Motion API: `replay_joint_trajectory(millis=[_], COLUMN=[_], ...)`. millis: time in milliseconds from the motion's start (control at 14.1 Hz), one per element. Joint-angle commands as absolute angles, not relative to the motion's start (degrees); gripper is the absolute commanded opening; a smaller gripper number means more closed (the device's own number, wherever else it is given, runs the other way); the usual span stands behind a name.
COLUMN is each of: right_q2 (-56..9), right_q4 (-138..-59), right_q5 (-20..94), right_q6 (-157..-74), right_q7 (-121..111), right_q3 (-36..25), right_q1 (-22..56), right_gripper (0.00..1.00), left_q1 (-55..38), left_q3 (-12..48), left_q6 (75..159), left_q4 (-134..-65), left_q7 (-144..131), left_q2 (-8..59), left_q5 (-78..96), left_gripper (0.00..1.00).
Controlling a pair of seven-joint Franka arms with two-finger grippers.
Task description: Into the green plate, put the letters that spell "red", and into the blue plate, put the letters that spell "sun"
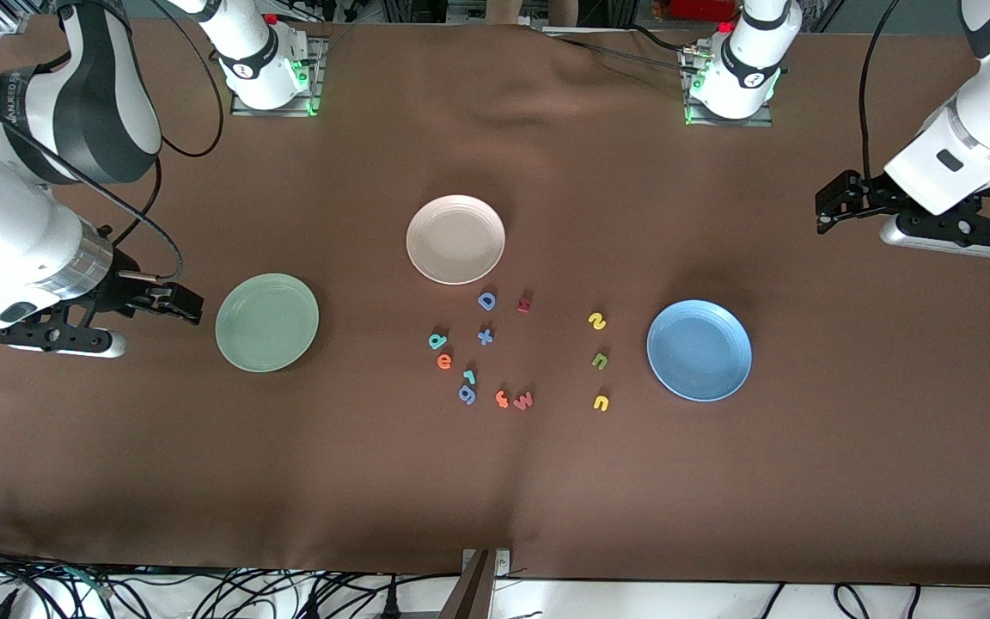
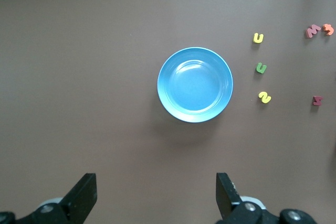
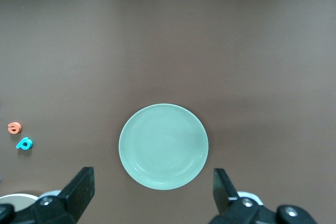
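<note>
The green plate [image 1: 267, 322] [image 3: 163, 146] and the blue plate [image 1: 699, 350] [image 2: 195, 84] both lie empty on the brown cloth. Between them lie the teal d [image 1: 437, 340] [image 3: 24, 143], orange e [image 1: 444, 362] [image 3: 14, 127] and teal r [image 1: 470, 376]. Nearer the blue plate are the yellow s [image 1: 597, 321] [image 2: 264, 97], green u [image 1: 600, 361] [image 2: 261, 68] and yellow n [image 1: 601, 402] [image 2: 258, 38]. My right gripper [image 1: 188, 307] [image 3: 153, 187] hangs open over the cloth beside the green plate. My left gripper [image 1: 826, 206] [image 2: 156, 192] hangs open over bare cloth toward the left arm's end, apart from the blue plate.
A cream plate [image 1: 455, 239] lies farther from the front camera than the letters. Other letters lie mixed in: a blue D [image 1: 486, 300], a blue x [image 1: 485, 336], a blue g [image 1: 467, 394], an orange f [image 1: 502, 398], a red w [image 1: 523, 400] and a dark red piece [image 1: 524, 303].
</note>
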State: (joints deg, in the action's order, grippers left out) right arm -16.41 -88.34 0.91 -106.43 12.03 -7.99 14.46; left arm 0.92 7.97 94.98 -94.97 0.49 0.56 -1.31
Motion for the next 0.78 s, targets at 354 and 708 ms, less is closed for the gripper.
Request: replay_joint_trajectory(millis=[354,708], right_q2=[-15.56,-15.56], right_q4=[-89.03,-89.38], right_q5=[1.93,1.93], right_q6=[-106.08,-106.26], right_q7=[11.69,11.69], right_q3=[-8.0,-7.91], right_q1=[14.33,14.33], right_gripper=[1.0,1.0], left_q1=[0.88,1.05], left_q3=[7.91,7.91], left_q6=[93.96,93.87], left_q4=[-93.52,-93.52], left_q7=[1.67,1.67], left_q2=[1.05,1.05], left_q5=[-1.76,-1.76], left_gripper=[1.0,1.0])
